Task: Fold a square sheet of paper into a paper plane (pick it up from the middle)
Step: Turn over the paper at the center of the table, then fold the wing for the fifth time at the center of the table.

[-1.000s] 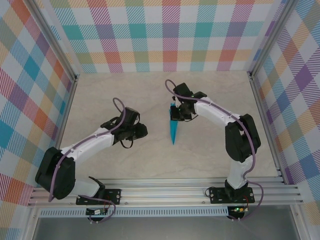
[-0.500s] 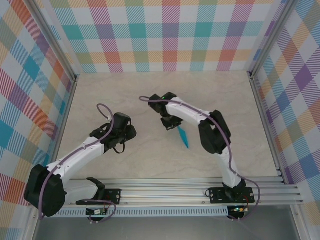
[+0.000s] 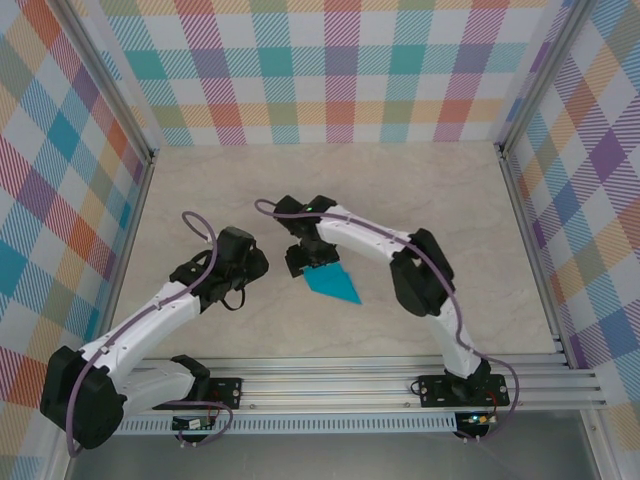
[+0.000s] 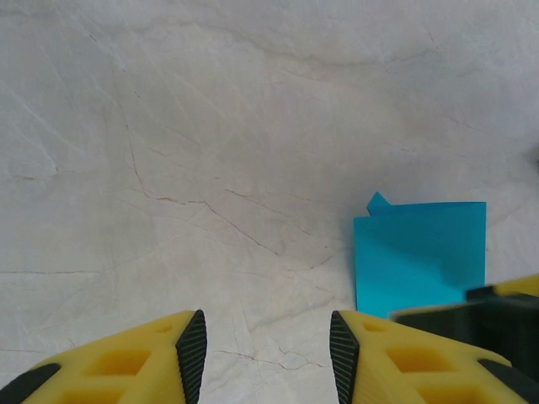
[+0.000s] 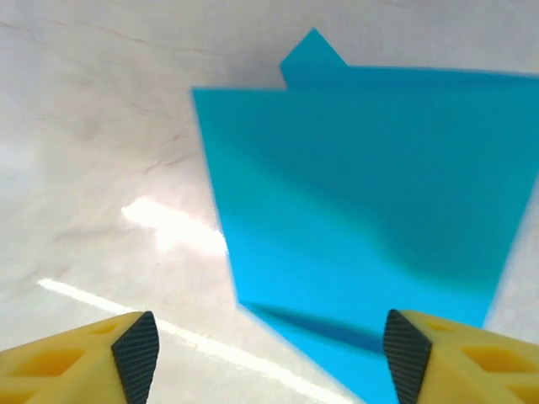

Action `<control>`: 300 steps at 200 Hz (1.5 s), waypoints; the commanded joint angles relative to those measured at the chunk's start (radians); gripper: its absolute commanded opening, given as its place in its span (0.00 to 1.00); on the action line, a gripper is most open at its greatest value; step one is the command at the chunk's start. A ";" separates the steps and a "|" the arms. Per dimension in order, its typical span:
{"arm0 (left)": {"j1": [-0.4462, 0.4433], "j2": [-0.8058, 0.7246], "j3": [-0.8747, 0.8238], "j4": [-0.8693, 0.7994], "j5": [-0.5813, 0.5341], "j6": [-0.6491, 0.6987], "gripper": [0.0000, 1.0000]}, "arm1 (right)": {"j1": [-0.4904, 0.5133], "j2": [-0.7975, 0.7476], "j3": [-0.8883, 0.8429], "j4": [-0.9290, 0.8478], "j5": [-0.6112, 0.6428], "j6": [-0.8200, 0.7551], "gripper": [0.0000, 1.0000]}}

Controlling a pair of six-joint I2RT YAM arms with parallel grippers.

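A pale beige, marble-veined tabletop (image 3: 430, 200) lay flat, closed in on three sides by upright cloth walls checked in pastel teal, orange, purple and green (image 3: 330, 70). Silver aluminium rails (image 3: 330, 385) ran along its near edge. A bright glare (image 5: 168, 223) lit the surface.

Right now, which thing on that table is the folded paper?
Look at the pale marble-patterned table inside the checked walls, near its middle. Just by the right hand lies the folded teal paper, a flat wedge pointing toward the near right. It is the only solid teal thing there.
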 commanded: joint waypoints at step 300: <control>-0.059 0.534 0.126 0.345 0.504 -0.059 0.52 | -0.450 -0.152 -0.895 0.918 -0.759 0.117 0.16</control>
